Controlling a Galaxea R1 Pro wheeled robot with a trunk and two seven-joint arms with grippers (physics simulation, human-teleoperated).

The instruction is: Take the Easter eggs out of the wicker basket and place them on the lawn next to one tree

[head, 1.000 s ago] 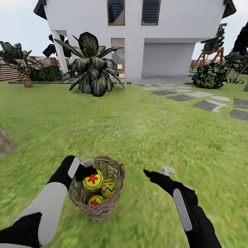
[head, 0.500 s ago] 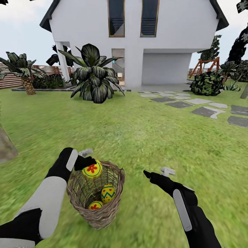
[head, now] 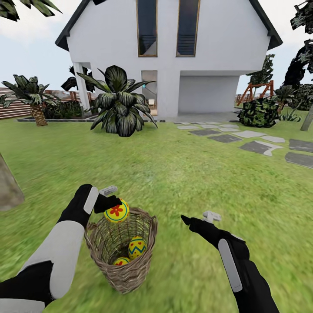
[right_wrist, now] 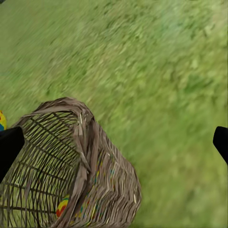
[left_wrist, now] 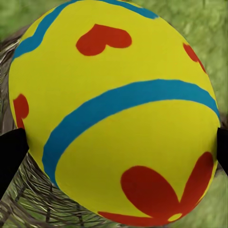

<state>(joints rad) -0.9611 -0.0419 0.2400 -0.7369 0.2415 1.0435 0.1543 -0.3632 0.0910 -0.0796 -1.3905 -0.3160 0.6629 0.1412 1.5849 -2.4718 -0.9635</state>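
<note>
My left gripper [head: 111, 198] is shut on one yellow Easter egg [head: 116, 211] with a red flower, held just above the far rim of the wicker basket [head: 130, 271]. In the left wrist view that egg [left_wrist: 114, 118] sits close up between the black fingertips [left_wrist: 9, 154]. Two more eggs lie inside the basket, one with blue zigzags [head: 137, 247] and one lower [head: 121, 261]. My right gripper [head: 198, 216] hovers open over the lawn [head: 187, 174] to the basket's right. The right wrist view takes in the basket [right_wrist: 95, 156] from the side. A grey-brown tree trunk [head: 6, 184] leans at the left edge.
A white house [head: 208, 52] stands ahead, with a broad-leaved shrub [head: 119, 104] and a short palm [head: 32, 98] before it. Grey stepping stones [head: 261, 145] cross the grass at the right. Another trunk [head: 308, 118] shows at the right edge. Open grass lies between.
My left gripper has raised the flowered egg from among the others to above the basket's rim. The head view has tilted upward. The right arm has stayed put.
</note>
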